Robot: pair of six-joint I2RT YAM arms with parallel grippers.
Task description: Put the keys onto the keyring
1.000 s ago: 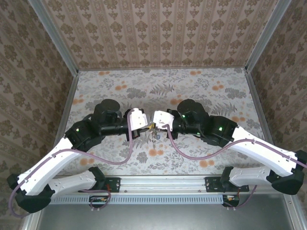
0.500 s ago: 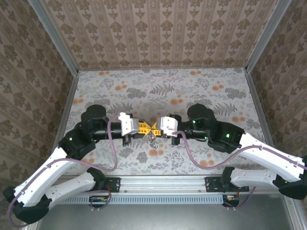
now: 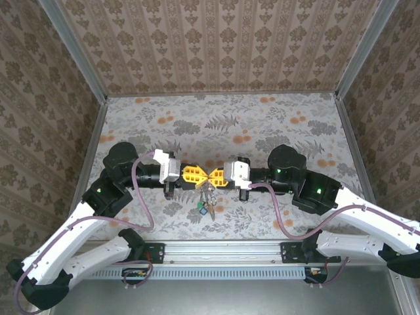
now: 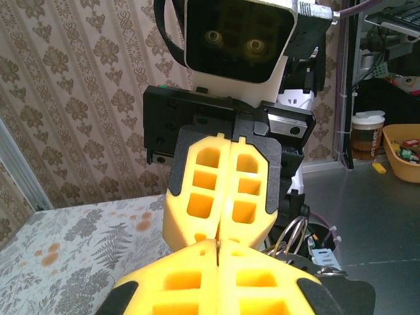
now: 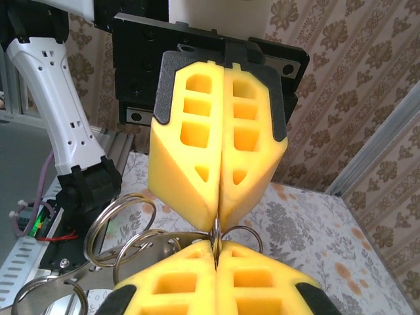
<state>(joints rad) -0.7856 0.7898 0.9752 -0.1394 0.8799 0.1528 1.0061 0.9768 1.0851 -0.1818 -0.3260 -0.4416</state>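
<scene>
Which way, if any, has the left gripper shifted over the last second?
Yes: the left gripper has drawn its body back leftward, toward the table's left rail.

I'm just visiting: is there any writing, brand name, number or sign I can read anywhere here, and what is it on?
No text here can be read.
The cup in the background has a label: too blurred to read.
The keys: too small to show any marking.
The green lights on the arms: plain dots, no lettering.
</scene>
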